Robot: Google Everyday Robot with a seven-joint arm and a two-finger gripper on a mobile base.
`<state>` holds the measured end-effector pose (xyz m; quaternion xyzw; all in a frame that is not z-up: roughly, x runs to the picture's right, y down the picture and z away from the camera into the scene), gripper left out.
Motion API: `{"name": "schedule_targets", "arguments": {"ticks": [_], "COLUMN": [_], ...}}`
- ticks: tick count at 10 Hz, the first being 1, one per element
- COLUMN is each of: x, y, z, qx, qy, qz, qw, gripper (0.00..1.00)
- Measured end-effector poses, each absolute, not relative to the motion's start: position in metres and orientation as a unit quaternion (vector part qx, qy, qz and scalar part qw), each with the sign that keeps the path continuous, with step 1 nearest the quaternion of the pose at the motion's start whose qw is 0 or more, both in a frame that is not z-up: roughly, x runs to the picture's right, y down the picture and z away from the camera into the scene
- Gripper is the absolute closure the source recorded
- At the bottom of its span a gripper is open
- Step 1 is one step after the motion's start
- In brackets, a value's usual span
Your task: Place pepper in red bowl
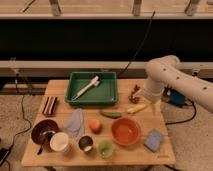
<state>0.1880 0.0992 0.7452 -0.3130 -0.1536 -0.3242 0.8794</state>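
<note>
The pepper (111,114), small, dark green and elongated, lies on the wooden table (160,155) just in front of the green tray. The red bowl (125,131), wide, shallow and orange-red, stands just in front and to the right of the pepper. It holds nothing. My white arm reaches in from the right, and the gripper (155,104) hangs over the table's right edge. It is beside the pale yellow corn-like piece (136,108), to the right of the pepper and apart from it.
A green tray (110,94) with a white brush (86,87) stands at the back. Along the front are a maroon bowl (44,132), white cup (60,142), metal cup (86,144), light green cup (105,148), orange fruit (95,125), blue-grey cloth (75,122) and blue sponge (153,140).
</note>
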Motion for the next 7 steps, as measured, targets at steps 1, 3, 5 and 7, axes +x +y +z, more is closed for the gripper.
{"name": "schedule_targets", "arguments": {"ticks": [1,3,5,7], "x": [0.164,0.124,0.087,0.059], "y": [0.101,0.105,0.107,0.11], "z": [0.748,0.761,0.778,0.791], "qx": [-0.313,-0.314,-0.316,-0.32], "qy": [-0.16,-0.174,-0.191,-0.212], "qz": [-0.333,-0.349,-0.365,-0.383], "qw": [0.875,0.866,0.854,0.84], "gripper": [0.2,0.2,0.2,0.2]}}
